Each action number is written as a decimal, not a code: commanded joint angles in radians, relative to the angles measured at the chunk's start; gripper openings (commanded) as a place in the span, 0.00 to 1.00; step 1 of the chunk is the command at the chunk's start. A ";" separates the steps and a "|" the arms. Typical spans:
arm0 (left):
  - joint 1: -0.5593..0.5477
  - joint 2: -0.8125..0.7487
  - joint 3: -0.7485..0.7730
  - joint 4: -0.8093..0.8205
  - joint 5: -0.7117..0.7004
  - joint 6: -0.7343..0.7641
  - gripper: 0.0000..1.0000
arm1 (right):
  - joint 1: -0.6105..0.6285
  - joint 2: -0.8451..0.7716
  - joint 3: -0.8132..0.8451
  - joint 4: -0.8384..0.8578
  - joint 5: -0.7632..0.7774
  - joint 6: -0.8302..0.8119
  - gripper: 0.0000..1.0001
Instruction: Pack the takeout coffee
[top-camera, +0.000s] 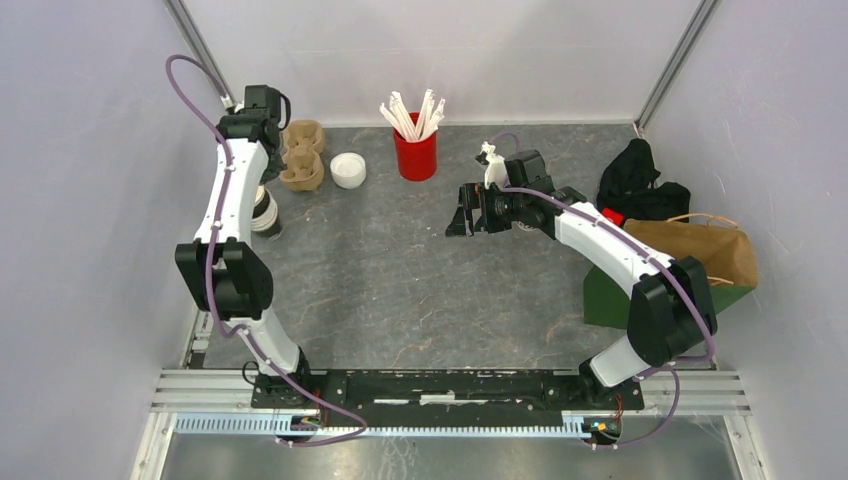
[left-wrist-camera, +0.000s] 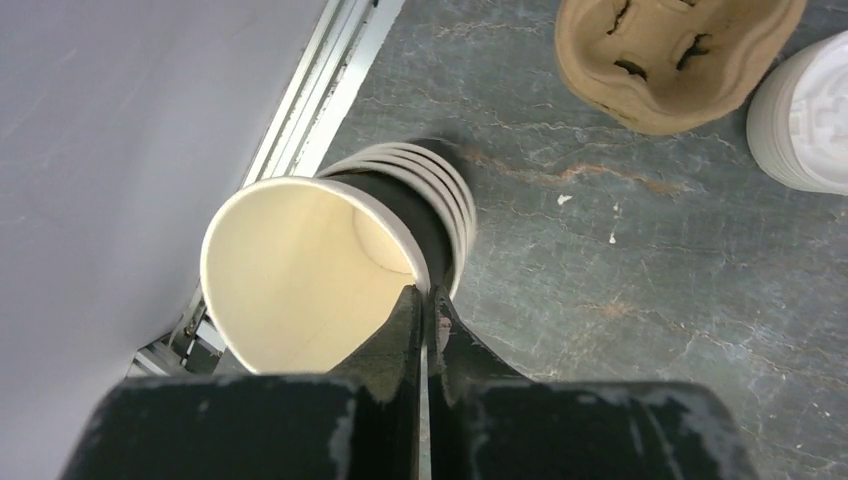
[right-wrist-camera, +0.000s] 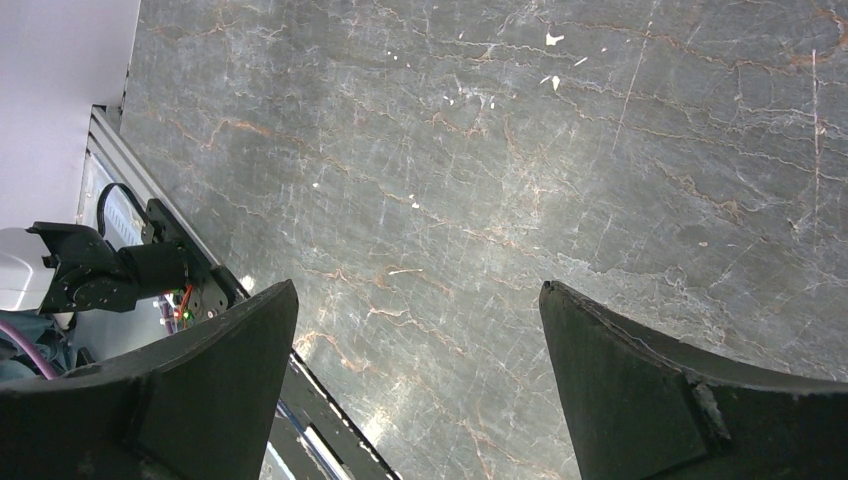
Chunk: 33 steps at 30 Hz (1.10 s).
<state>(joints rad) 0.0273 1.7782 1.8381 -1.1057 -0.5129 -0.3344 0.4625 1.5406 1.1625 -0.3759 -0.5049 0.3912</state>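
The takeout coffee is out of view in every frame. My left gripper (left-wrist-camera: 428, 300) is shut on the rim of a lidless black cup with a cream inside (left-wrist-camera: 290, 280), one finger inside the wall and one outside. That cup is the top one of a nested stack (left-wrist-camera: 450, 205) standing by the table's left edge (top-camera: 266, 214), partly under the left arm. Above the middle of the table, my right gripper (top-camera: 462, 222) (right-wrist-camera: 415, 300) is open with nothing between its fingers.
A brown pulp cup carrier (top-camera: 303, 155) (left-wrist-camera: 680, 60) and a stack of white lids (top-camera: 348, 170) (left-wrist-camera: 805, 120) lie at the back left. A red holder of white sticks (top-camera: 415, 150) stands to the right of them. A brown paper bag (top-camera: 700, 250) and black cloth (top-camera: 635, 180) lie on the right.
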 joint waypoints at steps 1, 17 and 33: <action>-0.008 -0.082 -0.027 0.082 -0.004 0.007 0.02 | -0.003 0.000 0.017 0.029 -0.012 -0.019 0.98; -0.012 -0.061 0.115 -0.063 -0.083 0.035 0.02 | -0.002 0.015 0.036 0.018 -0.011 -0.024 0.98; -0.124 -0.146 0.347 -0.194 -0.180 -0.058 0.02 | -0.002 0.008 0.067 -0.026 0.031 -0.066 0.98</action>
<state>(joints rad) -0.0498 1.7164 2.0937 -1.2724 -0.6445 -0.3351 0.4625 1.5551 1.1877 -0.3996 -0.4946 0.3653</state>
